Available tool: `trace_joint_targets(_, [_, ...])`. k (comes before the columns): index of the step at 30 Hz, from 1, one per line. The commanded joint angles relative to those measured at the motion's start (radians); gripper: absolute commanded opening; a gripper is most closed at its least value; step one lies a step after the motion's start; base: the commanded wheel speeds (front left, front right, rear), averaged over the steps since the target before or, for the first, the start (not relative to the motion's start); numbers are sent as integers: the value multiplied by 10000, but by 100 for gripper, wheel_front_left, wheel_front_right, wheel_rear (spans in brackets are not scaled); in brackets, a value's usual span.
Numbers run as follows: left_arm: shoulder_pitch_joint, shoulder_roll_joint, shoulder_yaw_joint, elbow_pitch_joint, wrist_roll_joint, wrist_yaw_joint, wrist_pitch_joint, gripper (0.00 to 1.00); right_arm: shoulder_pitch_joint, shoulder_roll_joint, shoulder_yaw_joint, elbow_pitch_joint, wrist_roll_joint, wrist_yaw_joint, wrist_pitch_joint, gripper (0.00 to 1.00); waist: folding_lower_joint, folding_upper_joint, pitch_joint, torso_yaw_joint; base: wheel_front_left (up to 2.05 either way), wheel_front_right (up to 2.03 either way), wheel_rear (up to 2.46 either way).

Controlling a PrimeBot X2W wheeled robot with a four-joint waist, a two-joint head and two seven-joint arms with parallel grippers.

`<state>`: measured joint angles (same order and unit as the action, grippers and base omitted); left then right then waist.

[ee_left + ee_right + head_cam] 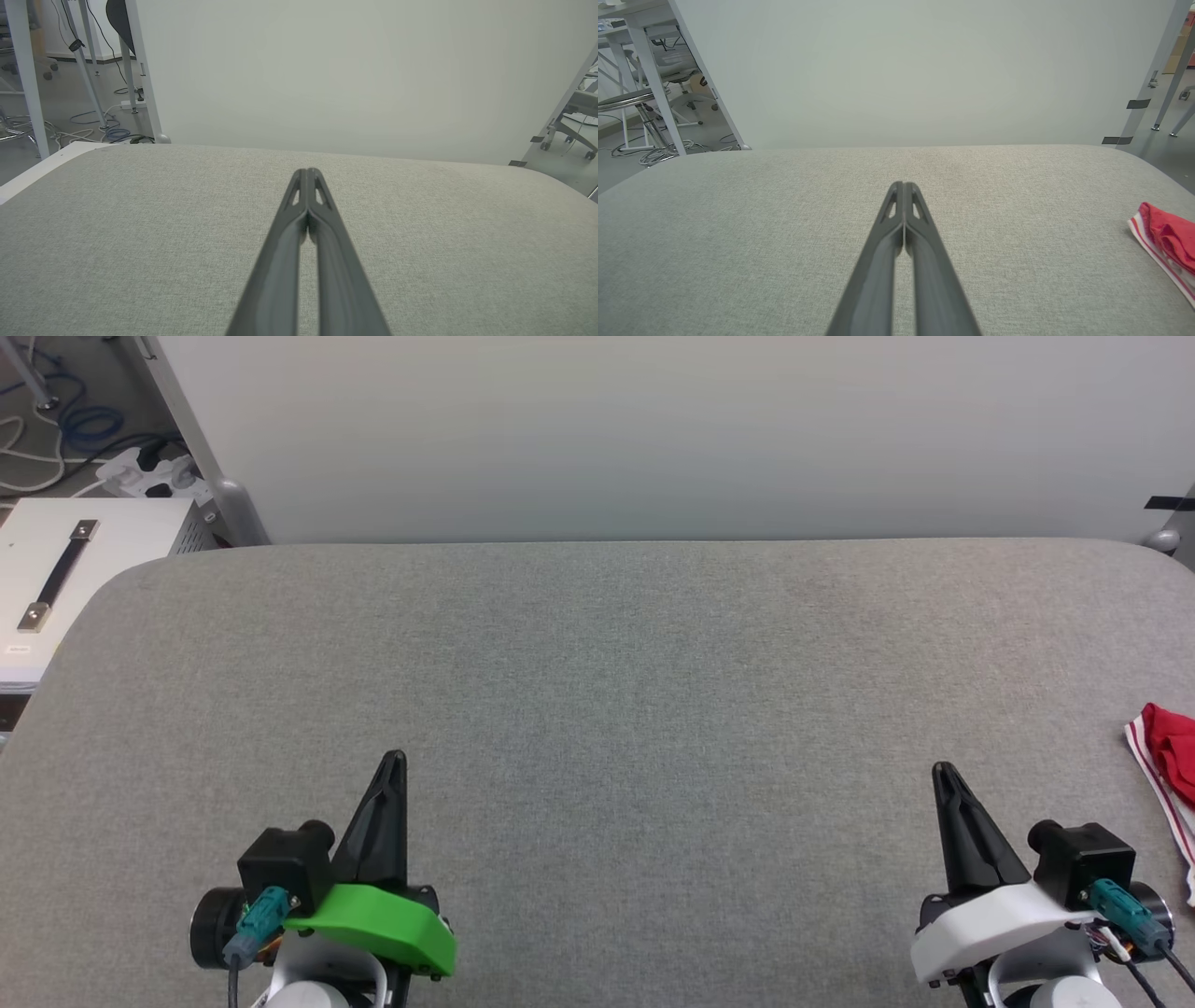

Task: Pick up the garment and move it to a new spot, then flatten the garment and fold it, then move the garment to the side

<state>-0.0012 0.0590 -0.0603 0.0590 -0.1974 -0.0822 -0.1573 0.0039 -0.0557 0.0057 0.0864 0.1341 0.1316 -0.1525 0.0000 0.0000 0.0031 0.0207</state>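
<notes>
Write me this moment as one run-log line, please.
left gripper: shut, empty | right gripper: shut, empty | garment: bunched on grey table, right of right gripper, untouched | stage: pickup not begun

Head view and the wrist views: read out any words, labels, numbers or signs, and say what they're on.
None can be read.
The garment: its visible part is plain red cloth with striped trim.
The white box: a faint mark near its front edge is too small to read.
</notes>
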Motion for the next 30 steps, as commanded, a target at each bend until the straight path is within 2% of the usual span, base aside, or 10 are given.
trace_joint_targets(1, [5, -41, 34, -36, 176, 85, 50, 0, -16, 22, 4, -83, -126, -4, 76, 0, 0, 0, 0, -4, 0, 0, 0])
trace_joint_targets(30, [8, -60, 268, -264, 916, 388, 677, 0, -25, 35, -21, -404, -626, -6, 673, 0, 0, 0, -13, -87, 0, 0, 0])
